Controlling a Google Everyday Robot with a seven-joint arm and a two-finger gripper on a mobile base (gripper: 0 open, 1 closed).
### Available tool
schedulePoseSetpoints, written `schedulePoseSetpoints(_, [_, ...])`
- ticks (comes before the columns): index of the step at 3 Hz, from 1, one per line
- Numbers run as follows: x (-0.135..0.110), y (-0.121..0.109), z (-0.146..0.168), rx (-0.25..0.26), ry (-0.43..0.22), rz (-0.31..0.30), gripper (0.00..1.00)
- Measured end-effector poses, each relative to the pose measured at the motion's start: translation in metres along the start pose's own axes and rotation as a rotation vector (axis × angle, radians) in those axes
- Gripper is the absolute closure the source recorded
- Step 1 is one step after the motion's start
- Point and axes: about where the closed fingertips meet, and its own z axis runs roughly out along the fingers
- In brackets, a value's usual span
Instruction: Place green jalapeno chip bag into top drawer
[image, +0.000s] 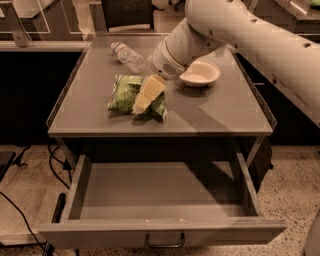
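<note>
The green jalapeno chip bag (122, 93) lies flat on the grey tabletop (220, 112), left of centre. My gripper (142, 104) hangs from the white arm that comes in from the upper right, its cream fingers (148, 93) pointing down onto the right half of the bag. The top drawer (162, 200) below the tabletop is pulled fully open, with a dark pull handle (165, 242) on its front panel.
A clear plastic bottle (128, 56) lies at the back left of the tabletop. A white bowl (200, 73) sits right of the bag, partly behind the arm. Cables run on the floor at the left.
</note>
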Motion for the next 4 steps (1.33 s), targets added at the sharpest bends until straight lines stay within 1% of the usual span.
schedulePoseSetpoints(1, [0.001, 0.012, 0.016, -0.034, 0.023, -0.003, 0.00])
schedulePoseSetpoints(2, [0.011, 0.015, 0.027, -0.045, 0.051, 0.007, 0.00])
schedulePoseSetpoints(3, [0.011, 0.015, 0.027, -0.045, 0.051, 0.007, 0.19])
schedulePoseSetpoints(4, [0.011, 0.015, 0.027, -0.045, 0.051, 0.007, 0.42])
